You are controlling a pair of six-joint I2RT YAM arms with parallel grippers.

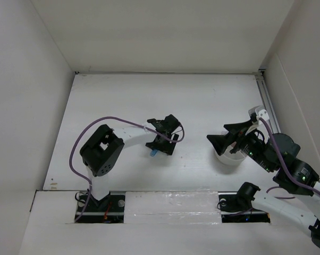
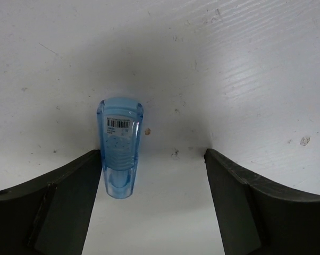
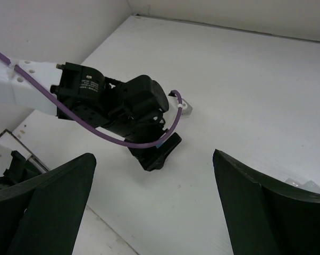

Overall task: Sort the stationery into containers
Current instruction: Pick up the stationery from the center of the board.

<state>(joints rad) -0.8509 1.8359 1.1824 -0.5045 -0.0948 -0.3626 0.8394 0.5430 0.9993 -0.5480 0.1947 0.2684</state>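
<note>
**Closing on the blue marker, left of the cup**

Find the stubby translucent blue plastic marker (image 2: 119, 154) lying flat on the white table (image 2: 245, 64), well to the left of the round white plastic cup (image 1: 229, 159) and clear of it. Note the left gripper (image 2: 152, 159) set down around that marker, jaws spread wide and clamped on nothing. Marker inside the gap, but far off centre: close against one finger, with a broad stretch of bare table before the other. Cannot tell from the wrist view whether barrel and finger actually touch.

Judged as the grasp step, with the carry to the cup not yet begun.

To do it well:

- Shift the left gripper sideways first, to bring the marker to the middle of the gap. Otherwise expect the far finger to sweep a long way in and possibly pinch only an edge.
- Squeeze across the barrel's width near mid-length, not at the rounded labelled end pointing away from the wrist camera.
- Close slowly. Smooth round plastic, so likely to roll or squirt out under a fast or skewed pinch.
- Stay low enough to catch the barrel at its widest, without scraping fingertips on the table.
- Lift straight up before travelling right toward the cup.

Mind the right gripper (image 1: 225, 137), hanging directly over the cup with jaws apart and empty. Clear it away before bringing the marker in, to avoid a clash above the rim. Cup's inside partly hidden beneath it in the overhead view, so no choosing a compartment yet.
</note>
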